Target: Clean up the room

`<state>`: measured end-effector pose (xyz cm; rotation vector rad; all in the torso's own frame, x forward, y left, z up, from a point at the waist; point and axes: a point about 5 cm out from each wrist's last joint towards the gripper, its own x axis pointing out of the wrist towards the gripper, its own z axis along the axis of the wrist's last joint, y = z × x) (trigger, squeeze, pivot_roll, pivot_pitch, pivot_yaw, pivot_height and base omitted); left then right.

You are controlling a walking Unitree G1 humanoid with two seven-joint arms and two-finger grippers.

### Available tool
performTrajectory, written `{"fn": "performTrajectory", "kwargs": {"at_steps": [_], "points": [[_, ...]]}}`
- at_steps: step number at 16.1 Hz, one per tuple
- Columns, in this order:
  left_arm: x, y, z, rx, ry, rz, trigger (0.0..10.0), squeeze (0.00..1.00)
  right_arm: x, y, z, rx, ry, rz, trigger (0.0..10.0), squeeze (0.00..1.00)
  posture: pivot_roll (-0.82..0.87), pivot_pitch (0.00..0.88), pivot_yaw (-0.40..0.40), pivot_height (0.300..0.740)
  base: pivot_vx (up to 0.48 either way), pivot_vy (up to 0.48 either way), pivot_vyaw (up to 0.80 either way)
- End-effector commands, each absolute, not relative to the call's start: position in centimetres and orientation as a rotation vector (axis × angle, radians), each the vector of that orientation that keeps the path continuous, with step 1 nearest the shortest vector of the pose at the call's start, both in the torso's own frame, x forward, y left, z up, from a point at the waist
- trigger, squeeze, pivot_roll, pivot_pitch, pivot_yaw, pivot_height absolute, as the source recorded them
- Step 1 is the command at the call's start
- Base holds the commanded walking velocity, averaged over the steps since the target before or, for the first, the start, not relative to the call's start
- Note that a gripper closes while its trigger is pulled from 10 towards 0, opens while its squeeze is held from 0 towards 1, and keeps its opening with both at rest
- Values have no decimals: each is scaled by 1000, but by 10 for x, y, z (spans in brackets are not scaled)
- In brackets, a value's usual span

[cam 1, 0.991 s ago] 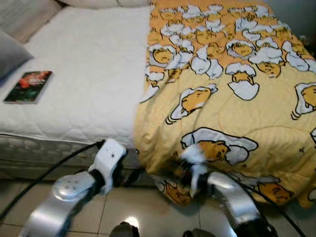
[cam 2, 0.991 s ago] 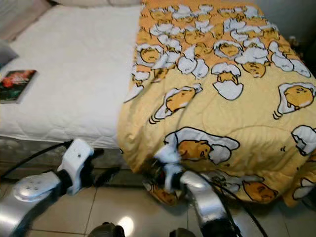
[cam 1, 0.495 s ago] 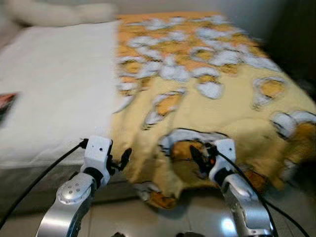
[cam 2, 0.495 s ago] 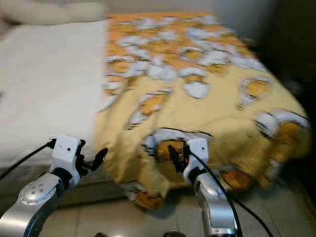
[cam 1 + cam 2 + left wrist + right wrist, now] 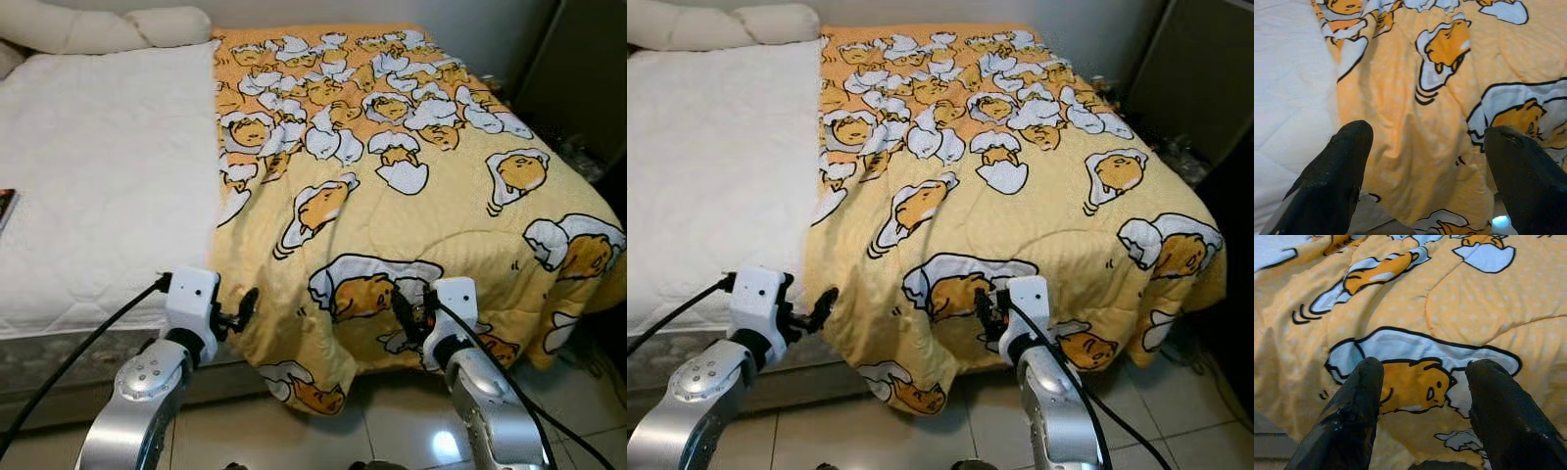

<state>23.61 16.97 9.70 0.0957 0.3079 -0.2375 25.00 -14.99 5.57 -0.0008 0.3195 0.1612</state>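
Pretty clearly a bedroom in someone's home: a bed [image 5: 98,206] with a white quilted mattress cover, a yellow cartoon-print blanket [image 5: 392,206] and pillows [image 5: 108,27] at the head. Shiny tiled floor [image 5: 921,431] underneath, and maybe a dark wardrobe [image 5: 1200,69] alongside.

Your camera view has swung right and lifted, so the book [image 5: 3,206] now sits at the far left edge. Both arms have come up: the left gripper [image 5: 238,309] now hovers, fingers apart, beside the yellow blanket [image 5: 411,206]'s near left edge, and the right gripper [image 5: 404,311] hangs spread over its near front.
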Motion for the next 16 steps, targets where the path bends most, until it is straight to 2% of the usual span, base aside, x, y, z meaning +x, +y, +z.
{"fn": "performTrajectory", "kwargs": {"at_steps": [1, 8, 16], "points": [[241, 172, 102, 115, 286, -226, 10000, 0, 256, -149, 62, -52, 304, 135, 10000, 0, -19, 0, 21, 740, 0, 0, 0], [242, 172, 112, 133, 248, -207, 10000, 0, 261, -148, 75, 33, 245, 118, 10000, 0, 3, 0, -20, 740, 0, 375, 0], [249, 168, 109, 149, 262, -231, 10000, 0, 270, -146, 83, 51, 220, 146, 10000, 0, -36, 0, 0, 740, 0, 408, 0]]}}
